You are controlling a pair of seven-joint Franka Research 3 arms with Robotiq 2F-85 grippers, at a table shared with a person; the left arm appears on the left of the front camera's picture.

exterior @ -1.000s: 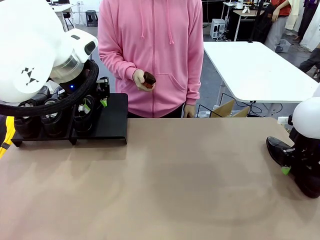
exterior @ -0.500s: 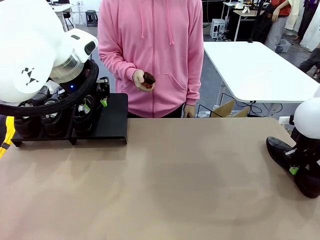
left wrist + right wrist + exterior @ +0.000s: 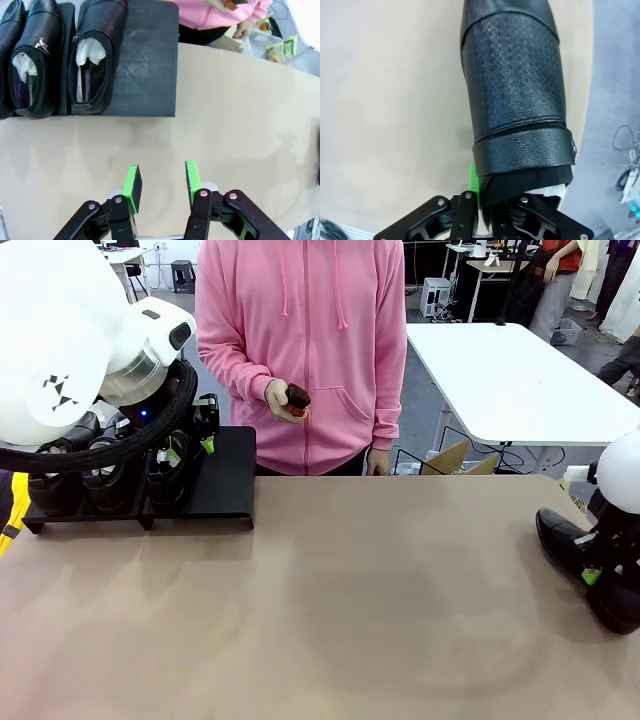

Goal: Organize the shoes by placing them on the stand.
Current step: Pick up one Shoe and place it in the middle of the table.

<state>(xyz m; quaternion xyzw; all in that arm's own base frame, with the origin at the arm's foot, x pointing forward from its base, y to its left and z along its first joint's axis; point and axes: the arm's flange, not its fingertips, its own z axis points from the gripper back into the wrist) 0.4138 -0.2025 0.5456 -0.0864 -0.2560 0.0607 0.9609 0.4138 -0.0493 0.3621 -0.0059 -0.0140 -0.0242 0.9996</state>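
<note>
Three glossy black shoes (image 3: pixel 92 55) with pale insoles stand side by side on the left part of the black stand (image 3: pixel 150 60); its right part is bare. My left gripper (image 3: pixel 161 182) hovers open over the table in front of the stand, nothing between its green pads. In the front view the left gripper (image 3: pixel 190 445) sits just above the stand (image 3: pixel 225 485). At the table's right edge lies another black shoe (image 3: pixel 565 540), and my right gripper (image 3: pixel 592 575) is shut on its heel end. The right wrist view shows this shoe (image 3: pixel 515 85) stretching away from the right gripper (image 3: pixel 485 195), clamped at its opening.
A person in a pink hoodie stands at the far side, holding a small brown brush (image 3: pixel 298 398) in one hand. The tan tabletop (image 3: pixel 350 590) spreads wide between the stand and the right-hand shoe. A white table (image 3: pixel 510 380) stands behind on the right.
My right gripper has closed on the shoe's heel end, and shoe and gripper have shifted slightly right. The left arm and the person have not moved.
</note>
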